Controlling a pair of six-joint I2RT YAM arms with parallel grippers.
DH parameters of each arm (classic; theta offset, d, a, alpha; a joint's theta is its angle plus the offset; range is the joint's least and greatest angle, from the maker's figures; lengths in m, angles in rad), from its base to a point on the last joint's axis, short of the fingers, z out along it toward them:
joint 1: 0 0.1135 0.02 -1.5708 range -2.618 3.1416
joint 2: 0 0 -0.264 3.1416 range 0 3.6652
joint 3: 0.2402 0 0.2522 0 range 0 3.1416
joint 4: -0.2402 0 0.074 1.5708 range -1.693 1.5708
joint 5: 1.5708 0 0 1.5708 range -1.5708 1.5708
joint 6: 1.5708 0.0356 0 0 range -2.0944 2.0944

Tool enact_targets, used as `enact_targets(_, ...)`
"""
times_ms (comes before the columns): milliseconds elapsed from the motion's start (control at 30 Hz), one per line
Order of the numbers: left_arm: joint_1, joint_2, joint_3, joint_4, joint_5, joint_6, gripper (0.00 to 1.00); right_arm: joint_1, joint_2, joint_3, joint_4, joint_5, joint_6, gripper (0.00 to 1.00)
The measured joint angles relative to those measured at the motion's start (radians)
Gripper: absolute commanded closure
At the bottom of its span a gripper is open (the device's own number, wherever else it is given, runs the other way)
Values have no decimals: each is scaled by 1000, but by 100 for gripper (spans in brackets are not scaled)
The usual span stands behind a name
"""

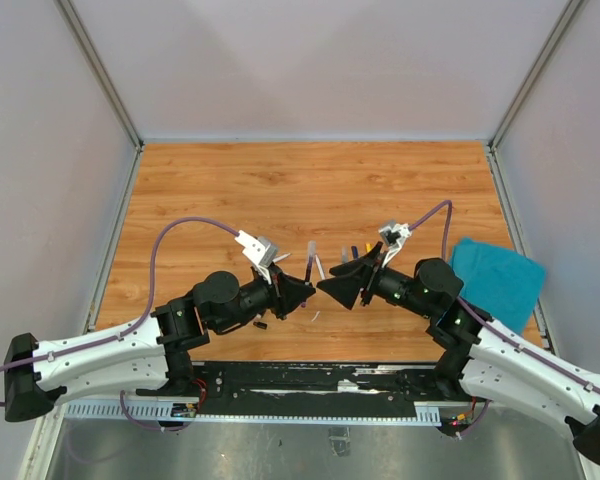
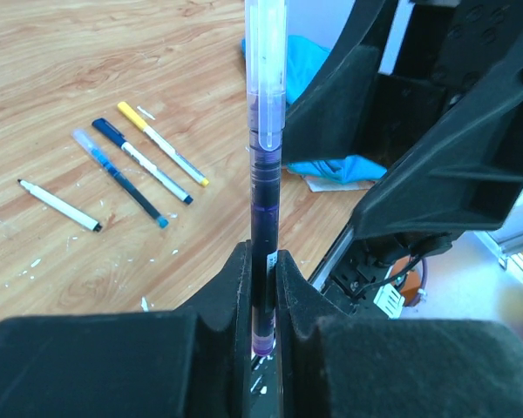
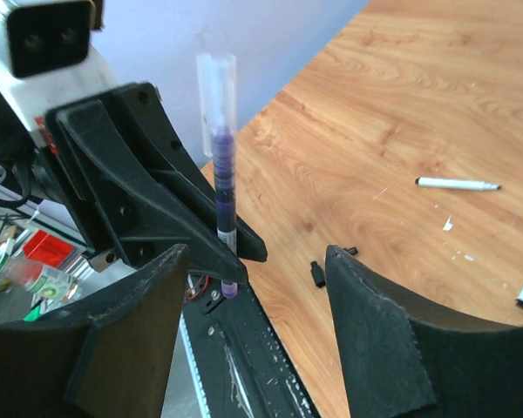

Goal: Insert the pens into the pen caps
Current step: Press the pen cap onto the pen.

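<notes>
Wooden bench [image 1: 310,180] carries five loose pens [image 2: 148,167], lying flat near the purple pen [image 2: 263,174]. That pen stands upright, clear-capped, clenched in the left end effector [image 2: 263,261]. The right end effector [image 3: 253,261] faces it, jaws released.

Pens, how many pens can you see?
6. A purple pen stands clamped in the left jaws. Five lie on the table: two white pens, a light-blue pen, a navy-capped pen and a yellow pen. More may hide behind the arms.
</notes>
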State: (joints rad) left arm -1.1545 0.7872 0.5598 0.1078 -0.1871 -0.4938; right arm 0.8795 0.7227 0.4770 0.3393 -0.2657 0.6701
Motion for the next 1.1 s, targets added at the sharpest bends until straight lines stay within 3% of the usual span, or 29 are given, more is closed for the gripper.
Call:
enact_targets(233,0,-6,-2,-6,-3,1,99,0,-19,121,-74,90,-45,33)
enact_targets(533,0,-6,-2,-14,2,8,100,0,132,360,-209,155,-64,33)
enact_targets(833,0,2,-2,-13,17,13,99,0,213,379,-264,132,-65,37)
enact_targets(1100,0,15,-2,-13,28,15,99,0,257,388,-259,77,-64,47)
